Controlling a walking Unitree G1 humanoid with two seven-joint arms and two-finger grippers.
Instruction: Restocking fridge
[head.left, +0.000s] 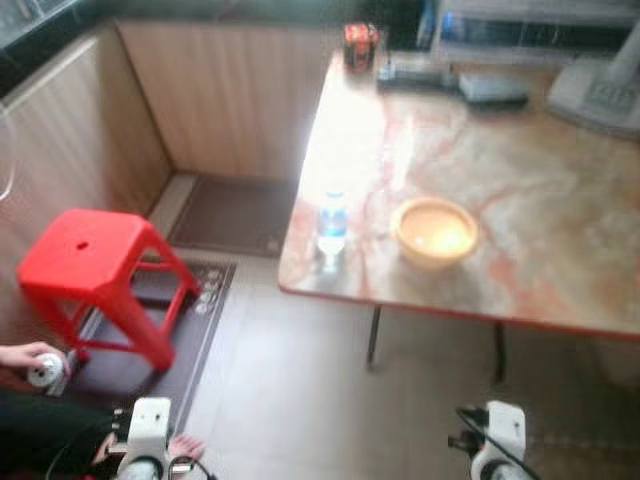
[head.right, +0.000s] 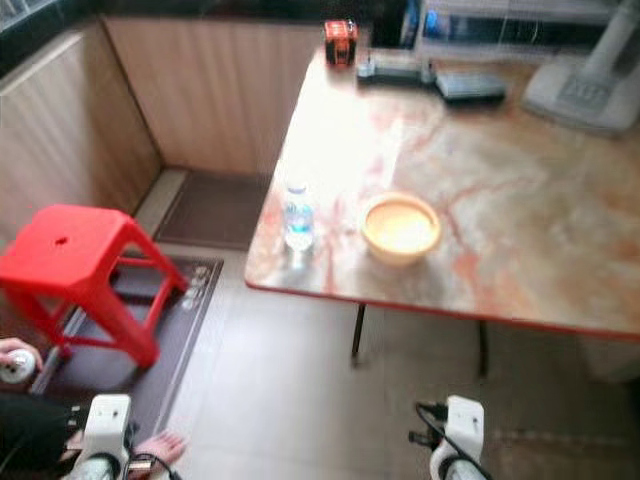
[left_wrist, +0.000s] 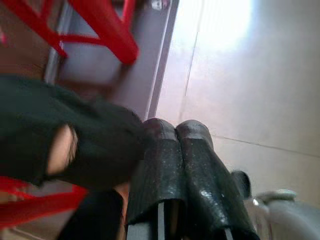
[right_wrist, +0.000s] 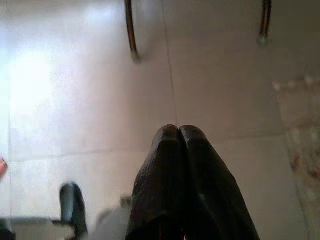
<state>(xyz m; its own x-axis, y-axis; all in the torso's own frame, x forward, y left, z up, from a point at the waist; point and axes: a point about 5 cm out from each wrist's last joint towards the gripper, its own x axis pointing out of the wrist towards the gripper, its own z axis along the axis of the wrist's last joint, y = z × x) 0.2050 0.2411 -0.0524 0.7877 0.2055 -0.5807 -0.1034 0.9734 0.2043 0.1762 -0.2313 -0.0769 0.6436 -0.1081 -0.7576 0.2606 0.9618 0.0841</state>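
Standing short of desk (head.left: 560, 210), both arms hanging low. Left claw (left_wrist: 177, 131) clenched, empty, beside person's dark trouser leg; right claw (right_wrist: 179, 134) clenched, empty, over floor tiles. Task looks barely begun: nothing picked up, fridge nowhere nearby. One water bottle (head.left: 332, 228) upright near desk's front-left corner, one yellow bowl (head.left: 434, 231) beside it, apart. Two red stools (head.left: 92, 270). Person's hand (head.left: 22, 355) holds something white, possibly bottle; too blurred.

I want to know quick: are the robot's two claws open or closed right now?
Left gripper: closed, holding nothing, low over the floor.
Right gripper: closed, holding nothing, low over the floor.
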